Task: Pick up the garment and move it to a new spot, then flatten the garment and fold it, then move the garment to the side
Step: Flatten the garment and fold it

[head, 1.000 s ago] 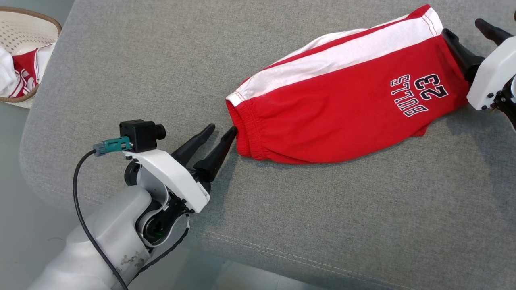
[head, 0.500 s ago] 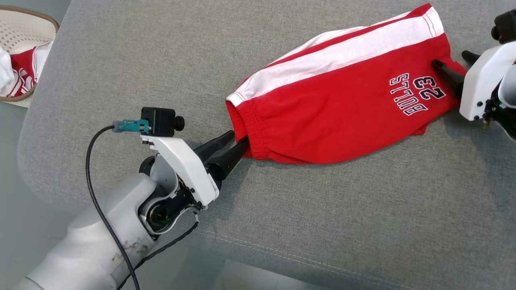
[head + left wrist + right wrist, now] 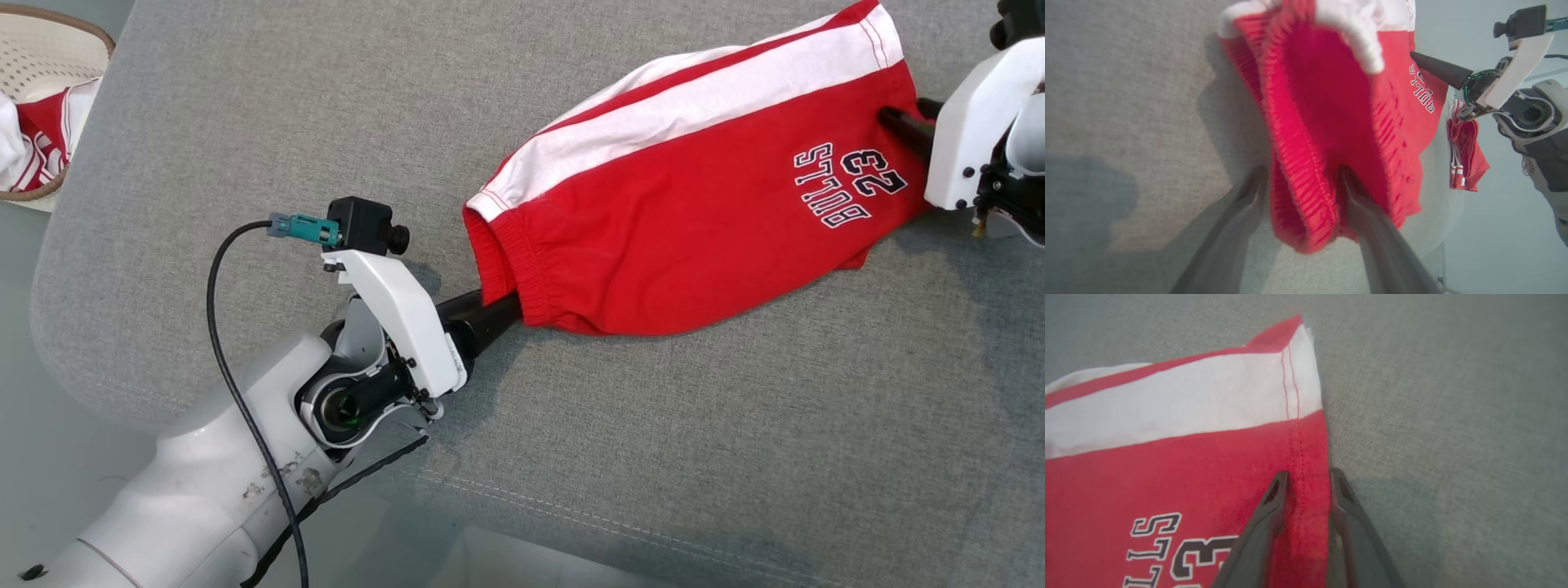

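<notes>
Garment [image 3: 694, 220]: red shorts with a white side stripe and "BULLS 23" printed in black and white, lying flat across the grey cushion [image 3: 653, 457].
Left gripper [image 3: 1302, 179]: jaws partly apart, astride the elastic waistband [image 3: 510, 269], 1 finger inside the opening.
Right gripper [image 3: 1306, 477]: jaws narrowly apart, the stitched hem [image 3: 1294, 396] between them.

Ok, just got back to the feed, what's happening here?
The robot is working on red shorts lying on the grey cushion. Its left tool straddles the waistband, one finger inside the opening; its right tool straddles the leg hem at the other end. Whether either has clamped is unclear. The shorts are not lifted yet.
</notes>
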Available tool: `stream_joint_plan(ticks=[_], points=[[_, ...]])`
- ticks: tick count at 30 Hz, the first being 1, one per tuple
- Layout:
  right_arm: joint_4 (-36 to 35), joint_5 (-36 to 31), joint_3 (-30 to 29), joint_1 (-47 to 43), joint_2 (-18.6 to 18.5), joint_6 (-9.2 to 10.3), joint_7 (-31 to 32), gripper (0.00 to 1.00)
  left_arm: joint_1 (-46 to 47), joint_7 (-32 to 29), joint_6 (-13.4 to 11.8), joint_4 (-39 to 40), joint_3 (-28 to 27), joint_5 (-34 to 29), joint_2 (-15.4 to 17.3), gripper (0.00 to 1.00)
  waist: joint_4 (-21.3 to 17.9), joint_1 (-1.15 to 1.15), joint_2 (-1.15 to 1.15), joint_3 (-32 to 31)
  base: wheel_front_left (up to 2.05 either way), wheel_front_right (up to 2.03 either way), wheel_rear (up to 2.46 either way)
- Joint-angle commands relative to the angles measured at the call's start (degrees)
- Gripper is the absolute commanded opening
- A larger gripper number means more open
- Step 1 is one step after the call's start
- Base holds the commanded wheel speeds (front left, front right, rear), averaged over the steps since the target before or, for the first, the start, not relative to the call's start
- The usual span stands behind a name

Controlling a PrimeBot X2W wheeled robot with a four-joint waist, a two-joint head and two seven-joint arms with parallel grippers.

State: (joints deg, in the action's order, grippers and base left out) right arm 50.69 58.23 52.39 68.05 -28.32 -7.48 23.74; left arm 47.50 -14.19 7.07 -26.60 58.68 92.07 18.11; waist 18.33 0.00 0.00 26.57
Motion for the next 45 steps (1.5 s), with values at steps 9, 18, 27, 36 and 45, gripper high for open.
stream_joint_plan(ticks=[9, 18, 27, 36, 45], points=[[-6.94, 7.64, -0.73, -5.64, -2.45, -0.01, 0.27, 0.00, -2.63, 1.06, 0.42, 7.42, -6.06, 2.13, 5.07, 0.00, -0.74, 0.00, 0.00, -0.22, 0.00, 0.00, 0.00], [-23.44, 14.06, -5.31, -17.91, -9.52, -0.01, -6.34, 0.00, -9.39, 0.21, 0.42, 15.91, -9.68, 3.03, 11.50, 0.00, -2.49, 0.00, 0.00, -1.89, 0.00, 0.00, 0.00], [-38.19, 13.58, -13.13, -36.45, -12.89, -0.01, -14.83, 0.00, -13.42, -1.30, 0.42, 17.73, -12.39, 3.24, 15.00, 0.00, -6.63, 0.00, 0.00, -3.97, 0.00, 0.00, 0.00], [-42.32, 10.65, -20.42, -48.64, -7.35, -0.01, -17.10, 0.00, -15.47, -3.27, 0.42, 17.15, -14.25, 3.69, 16.79, 0.00, -10.48, 0.00, 0.00, -5.14, 0.00, 0.00, 0.00], [-44.07, 2.70, -28.08, -52.12, 0.82, -0.01, -17.35, 0.00, -15.40, -4.56, 0.42, 14.78, -16.26, 3.14, 17.30, 1.00, -13.29, 0.00, 0.00, -5.71, 0.00, 0.00, 0.00]])
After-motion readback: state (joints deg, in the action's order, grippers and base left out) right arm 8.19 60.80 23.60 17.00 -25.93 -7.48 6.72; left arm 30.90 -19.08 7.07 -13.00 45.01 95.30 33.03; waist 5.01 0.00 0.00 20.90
